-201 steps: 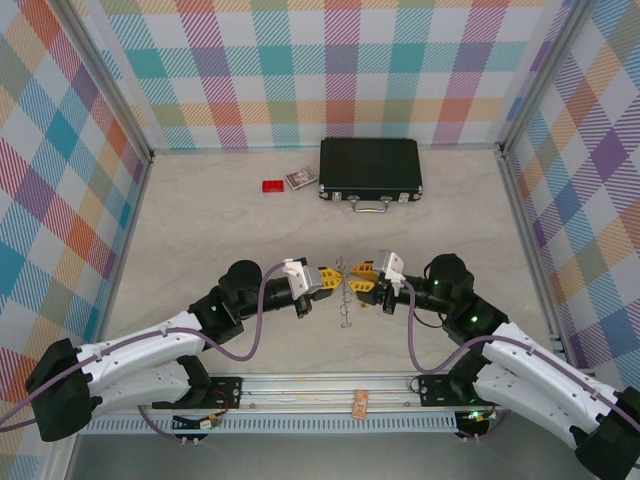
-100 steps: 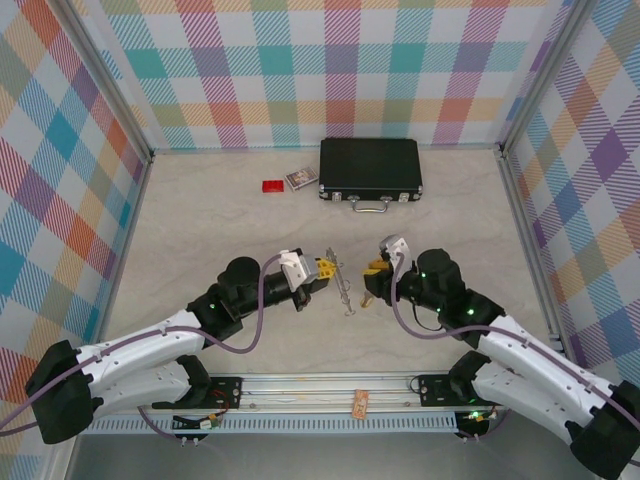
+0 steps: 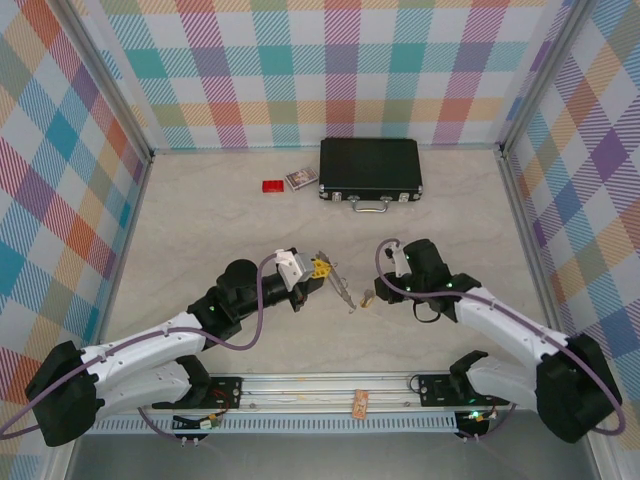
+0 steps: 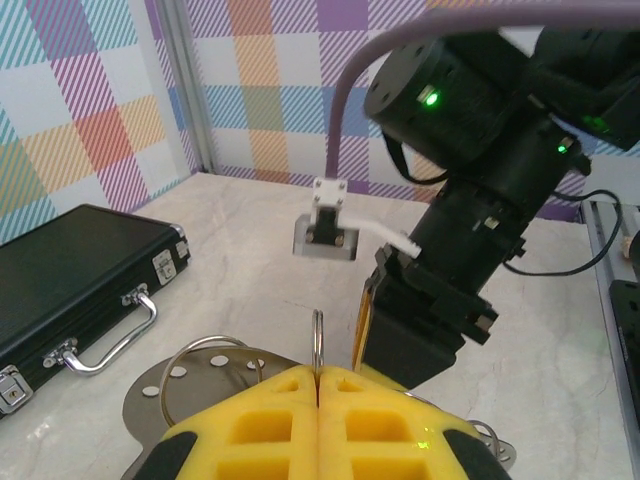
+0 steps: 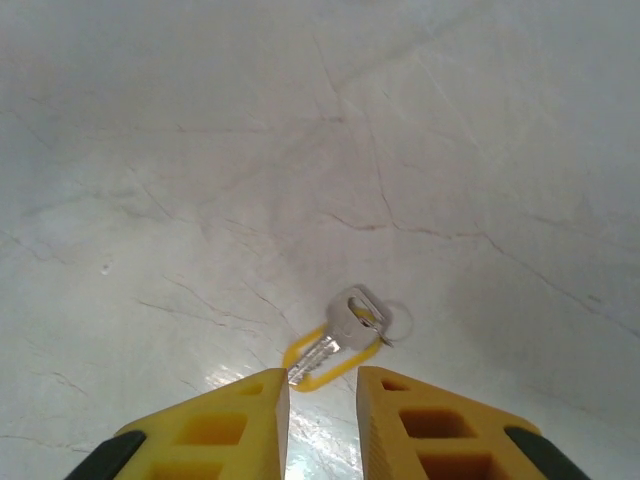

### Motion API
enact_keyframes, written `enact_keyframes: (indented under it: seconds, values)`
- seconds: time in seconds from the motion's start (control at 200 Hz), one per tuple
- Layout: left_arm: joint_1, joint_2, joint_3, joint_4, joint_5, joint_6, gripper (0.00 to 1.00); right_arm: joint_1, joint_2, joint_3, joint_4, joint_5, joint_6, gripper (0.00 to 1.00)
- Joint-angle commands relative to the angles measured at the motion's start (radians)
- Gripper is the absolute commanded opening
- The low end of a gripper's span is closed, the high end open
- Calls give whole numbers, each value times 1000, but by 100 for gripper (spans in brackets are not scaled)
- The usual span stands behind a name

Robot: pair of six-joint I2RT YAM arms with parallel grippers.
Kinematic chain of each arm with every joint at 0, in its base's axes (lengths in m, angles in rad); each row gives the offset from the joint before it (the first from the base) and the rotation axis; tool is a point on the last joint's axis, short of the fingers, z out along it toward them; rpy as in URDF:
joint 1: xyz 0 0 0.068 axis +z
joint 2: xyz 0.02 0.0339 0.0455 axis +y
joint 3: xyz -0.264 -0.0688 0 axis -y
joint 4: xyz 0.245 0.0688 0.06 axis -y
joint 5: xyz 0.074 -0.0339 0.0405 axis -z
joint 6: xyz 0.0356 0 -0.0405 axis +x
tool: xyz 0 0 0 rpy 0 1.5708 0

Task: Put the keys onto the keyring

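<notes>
My left gripper (image 3: 320,268) is shut on the keyring (image 3: 343,288), a long flat grey metal plate with holes and small wire rings. In the left wrist view one of its small rings stands edge-on above the closed yellow fingers (image 4: 270,410), with the holed plate showing (image 4: 150,385) behind them. One of the keys (image 5: 348,322), silver with a yellow oval part and a small wire ring, lies flat on the table. From above that key (image 3: 368,297) rests just right of the keyring. My right gripper (image 5: 322,388) points down right over it, open, with nothing between its fingers.
A black case (image 3: 370,168) with a silver handle (image 3: 369,207) lies at the back. A small red block (image 3: 272,186) and a small card-like box (image 3: 301,179) sit to its left. Checked walls close in three sides; a metal rail (image 3: 300,386) runs along the near edge.
My right gripper has drawn back from the keyring and turned down toward the table, where a key lies. The left gripper has shifted slightly left and back, still shut on the keyring.
</notes>
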Motion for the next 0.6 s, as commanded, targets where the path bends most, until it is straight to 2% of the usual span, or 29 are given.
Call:
enact_keyframes:
  seconds: [0.0,0.275,0.595]
  values:
    - [12,-8,-13,76,20,-18,0,-12,82,91,-69,-66,-18,22]
    - [15,-8,-40,111,24,-24,0,-27,267,227,-179,-98,-67,27]
    - [22,-18,-56,143,39,-37,0,-34,401,266,-214,-103,-54,26]
